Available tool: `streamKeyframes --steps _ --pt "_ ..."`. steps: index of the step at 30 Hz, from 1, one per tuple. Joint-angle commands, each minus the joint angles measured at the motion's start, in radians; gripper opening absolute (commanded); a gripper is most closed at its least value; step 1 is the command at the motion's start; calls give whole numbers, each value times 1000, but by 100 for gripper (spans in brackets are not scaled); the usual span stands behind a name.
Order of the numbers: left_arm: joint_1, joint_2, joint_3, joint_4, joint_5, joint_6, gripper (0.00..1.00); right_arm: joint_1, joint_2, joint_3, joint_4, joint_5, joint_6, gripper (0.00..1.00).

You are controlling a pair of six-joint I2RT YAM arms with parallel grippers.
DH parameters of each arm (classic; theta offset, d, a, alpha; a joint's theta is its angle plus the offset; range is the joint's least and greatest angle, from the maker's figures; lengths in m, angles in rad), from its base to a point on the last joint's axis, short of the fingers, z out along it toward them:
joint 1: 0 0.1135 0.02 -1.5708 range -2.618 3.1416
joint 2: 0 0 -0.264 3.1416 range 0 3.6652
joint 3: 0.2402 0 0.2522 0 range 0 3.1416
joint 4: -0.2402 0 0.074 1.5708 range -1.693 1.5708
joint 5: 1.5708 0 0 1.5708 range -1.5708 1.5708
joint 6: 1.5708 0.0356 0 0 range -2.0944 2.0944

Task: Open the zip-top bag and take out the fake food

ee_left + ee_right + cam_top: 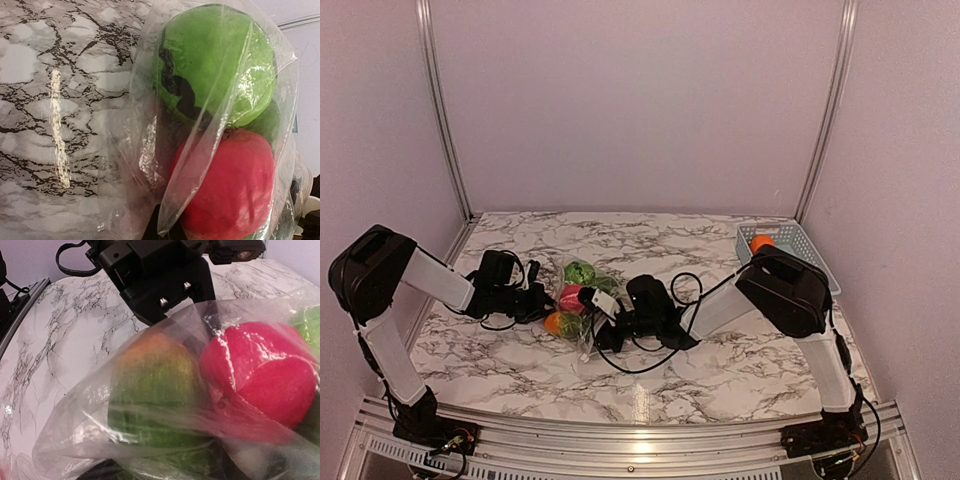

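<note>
Left gripper [542,304] pinched shut on zip-top bag [583,343] at 9 o'clock; right gripper [601,306], jaw state unreadable, should pull film toward 3 o'clock slowly.

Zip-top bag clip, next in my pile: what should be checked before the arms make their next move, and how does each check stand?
1. Mouth of the zip-top bag open: cannot tell, no zip strip shows.
2. Food out of the bag: not ok; green piece and red-pink piece lie inside.
3. Left claw shut at the bag's left edge: ok.
4. Left claw pinching plastic: cannot tell.
5. Right claw at the bag, open or shut: cannot tell.
6. Basket at far right, one orange piece in it: ok.
</note>
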State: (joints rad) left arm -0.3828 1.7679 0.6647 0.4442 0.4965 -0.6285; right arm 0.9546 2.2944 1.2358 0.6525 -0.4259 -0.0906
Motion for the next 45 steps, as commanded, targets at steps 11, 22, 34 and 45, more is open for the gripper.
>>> streamKeyframes --steps 11,22,34,45 --pt "59 -20 -2 -34 -52 -19 0 6 -193 -222 9 29 -40 24" --pt "160 -68 -26 -57 -81 -19 0 -44 -370 -430 20 139 13 24" --pt "206 -82 -69 -32 -87 -38 0 -160 -622 -592 -102 227 55 23" --pt "206 -53 -68 20 -55 -56 0 -470 -847 -541 -325 273 113 25"
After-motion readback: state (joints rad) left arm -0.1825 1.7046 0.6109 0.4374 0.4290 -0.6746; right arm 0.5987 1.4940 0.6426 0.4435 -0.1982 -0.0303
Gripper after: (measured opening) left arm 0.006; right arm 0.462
